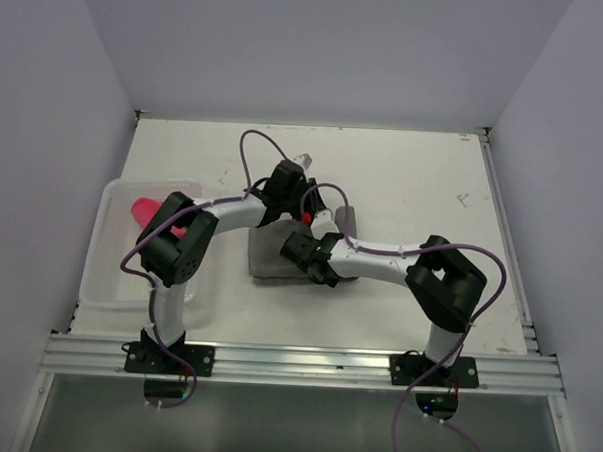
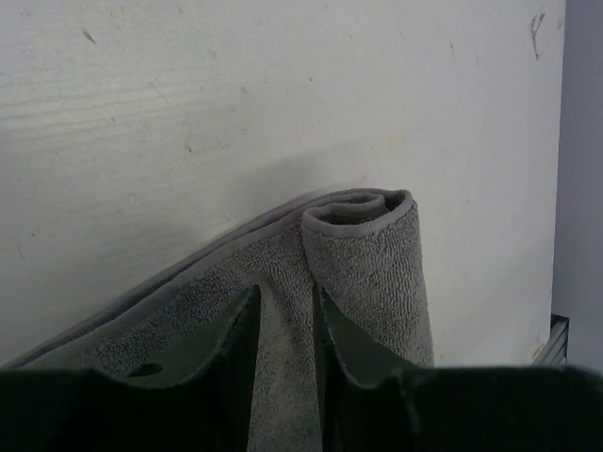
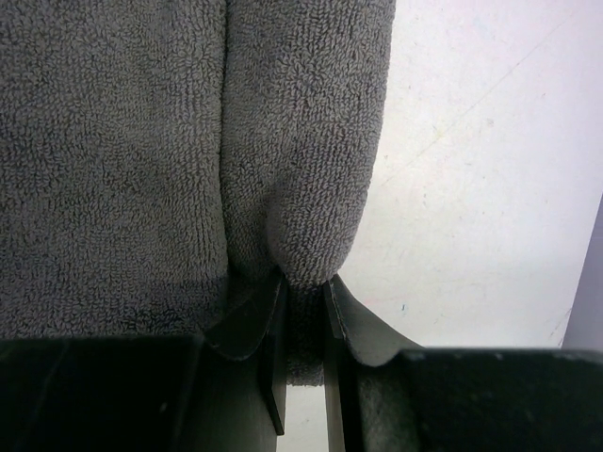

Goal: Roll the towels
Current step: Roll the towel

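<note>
The grey towel (image 1: 270,260) lies on the table's middle, its right edge curled into a roll (image 2: 363,250). My right gripper (image 3: 304,287) is shut on the near end of that roll (image 3: 301,141); in the top view it (image 1: 320,267) sits at the towel's near right corner. My left gripper (image 2: 285,299) lies low on the same towel just left of the roll. Its fingers stand a narrow gap apart with cloth showing between them, and a pinch cannot be made out. From above it (image 1: 300,208) is at the towel's far edge. The pink-red towel (image 1: 145,211) lies in the basket.
A white plastic basket (image 1: 104,277) stands at the left edge of the table, partly under the left arm. Metal rails (image 1: 306,361) run along the table's near and right edges. Grey walls enclose the table on three sides.
</note>
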Tool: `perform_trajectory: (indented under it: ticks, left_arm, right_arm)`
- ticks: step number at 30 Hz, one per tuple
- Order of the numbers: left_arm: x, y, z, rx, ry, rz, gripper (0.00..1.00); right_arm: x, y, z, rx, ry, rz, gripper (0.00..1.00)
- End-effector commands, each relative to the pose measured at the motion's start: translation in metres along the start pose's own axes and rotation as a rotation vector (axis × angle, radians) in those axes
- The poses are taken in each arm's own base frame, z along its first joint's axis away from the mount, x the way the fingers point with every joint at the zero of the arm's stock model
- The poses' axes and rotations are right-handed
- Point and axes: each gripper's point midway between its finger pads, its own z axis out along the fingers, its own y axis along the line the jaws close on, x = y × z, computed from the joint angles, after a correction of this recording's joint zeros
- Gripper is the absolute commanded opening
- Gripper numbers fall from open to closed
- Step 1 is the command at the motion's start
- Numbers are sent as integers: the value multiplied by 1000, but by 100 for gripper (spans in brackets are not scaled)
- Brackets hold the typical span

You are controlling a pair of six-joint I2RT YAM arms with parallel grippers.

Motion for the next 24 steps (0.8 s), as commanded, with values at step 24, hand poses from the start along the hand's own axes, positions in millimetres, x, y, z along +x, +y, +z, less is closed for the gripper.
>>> perform_trajectory:
  ticks: [24]
  left_arm:
    - [-22,-40,-26,410,-34,-175,33]
  right_arm:
    - [-6,25,-5,49,-82,-14,0]
